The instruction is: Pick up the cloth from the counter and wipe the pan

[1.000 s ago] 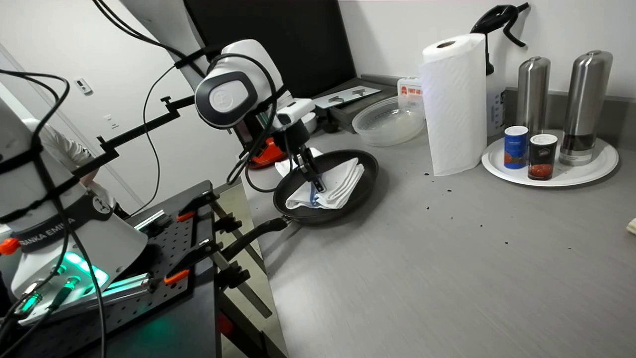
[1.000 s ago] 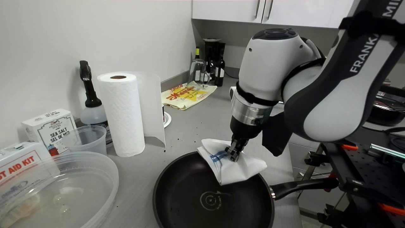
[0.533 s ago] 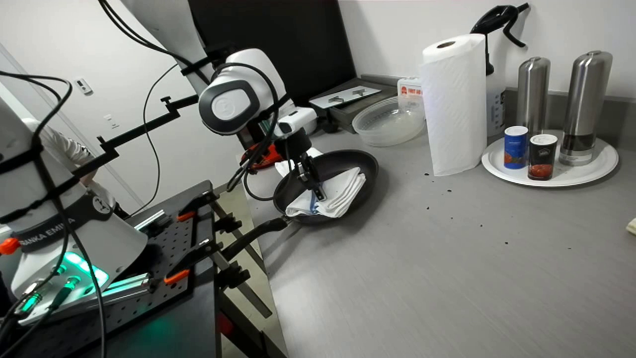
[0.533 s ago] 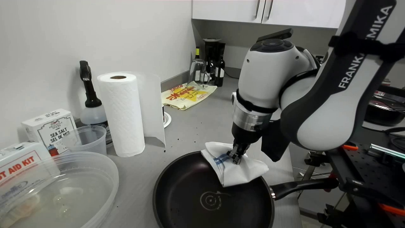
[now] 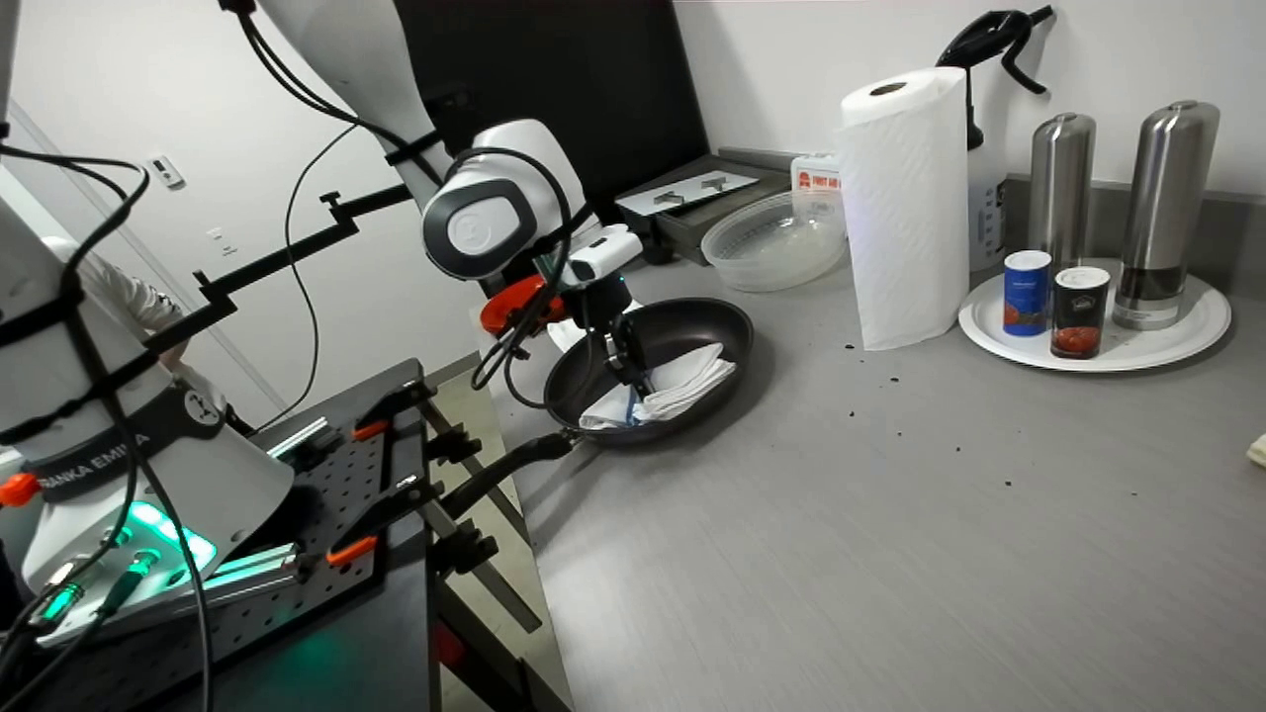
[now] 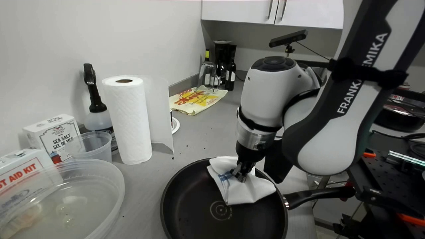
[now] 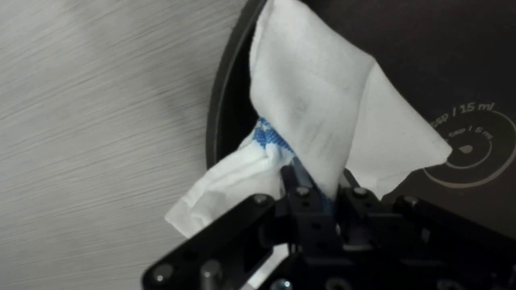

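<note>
My fingers (image 7: 302, 202) are clamped on a white, blue-striped cloth (image 7: 308, 90), bunching it where they pinch. It lies folded in a round dark pan (image 6: 192, 204), one corner crossing the rim in the wrist view; the pan rests on the grey desk (image 5: 890, 544).

- Arm (image 6: 265, 96): rounded white-grey casings, black panel (image 6: 358, 46) lettered in white, black strap (image 6: 368, 73) across it.
- Wrist collar (image 6: 254, 134): silvery metal.
- Joint cap (image 5: 478, 229): pale disc ringed in dark grey.
- Cables (image 5: 287, 81): black, looped.
- Base (image 5: 213, 470): pale, with black lettered band (image 5: 163, 425), green lights (image 5: 198, 549) and, left in an exterior view, an orange knob (image 5: 18, 489).
- Gripper (image 7: 317, 177): black, jointed, with shiny round screws (image 7: 260, 198).
</note>
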Available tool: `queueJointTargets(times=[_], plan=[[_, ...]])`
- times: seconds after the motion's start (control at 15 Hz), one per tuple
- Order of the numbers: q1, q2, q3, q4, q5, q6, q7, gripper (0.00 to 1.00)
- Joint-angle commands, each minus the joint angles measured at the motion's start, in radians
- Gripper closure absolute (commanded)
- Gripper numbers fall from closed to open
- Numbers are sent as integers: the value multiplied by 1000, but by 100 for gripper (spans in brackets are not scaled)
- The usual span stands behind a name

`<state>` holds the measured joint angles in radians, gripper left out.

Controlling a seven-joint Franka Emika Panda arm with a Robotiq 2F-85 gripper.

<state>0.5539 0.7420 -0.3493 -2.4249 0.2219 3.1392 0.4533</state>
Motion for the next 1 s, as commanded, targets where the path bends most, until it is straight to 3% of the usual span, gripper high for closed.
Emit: queueJointTargets(times=[0.0,0.93], plan=[[10,82,-7,74,30,7,20,97],[53,129,-130,135,41,6,31,97]])
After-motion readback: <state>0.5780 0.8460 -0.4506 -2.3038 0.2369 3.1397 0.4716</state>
